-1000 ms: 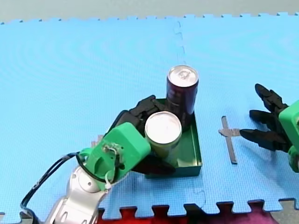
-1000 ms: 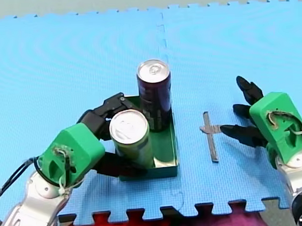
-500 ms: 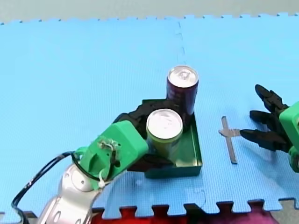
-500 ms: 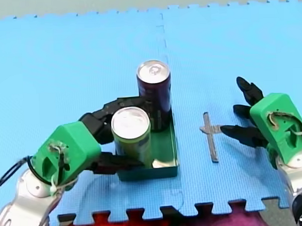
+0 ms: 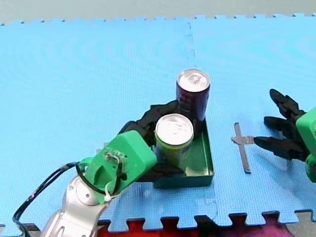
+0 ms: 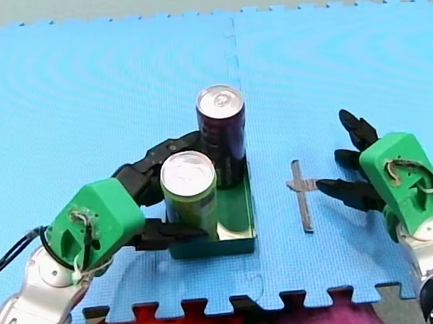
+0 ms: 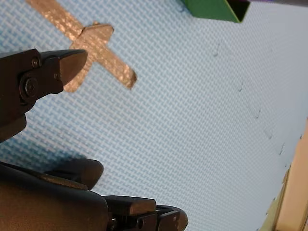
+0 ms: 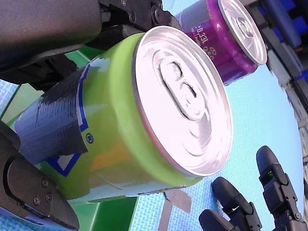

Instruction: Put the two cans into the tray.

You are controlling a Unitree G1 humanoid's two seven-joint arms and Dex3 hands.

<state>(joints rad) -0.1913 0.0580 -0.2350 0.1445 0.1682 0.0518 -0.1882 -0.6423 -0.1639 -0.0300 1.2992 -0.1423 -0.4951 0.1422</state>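
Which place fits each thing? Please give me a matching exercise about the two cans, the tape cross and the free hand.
Things:
1. tall dark purple metal can
2. lime-green metal can
3. grey tape cross
4. right hand

Places:
A. flat on the blue mat, beside the dark green tray
B. in the tray's near part, between the left hand's open fingers
C. right of the tape cross, holding nothing
D. standing at the tray's far end

Pairs: 1-D, 2-B, 3-A, 4-C.

— Where do the cans stand?
— Both in the green tray point(image 6: 230, 245), near the foam mat's point(image 6: 93, 81) front edge: the purple can point(image 6: 221, 137) at the tray's far end, the green can point(image 6: 191, 205) at its near left corner.
— And the hands?
— The left hand point(image 6: 136, 200) is open around the green can; the right hand point(image 6: 366, 178) holds nothing, beside the tape cross point(image 6: 301, 198) near the mat's right edge.
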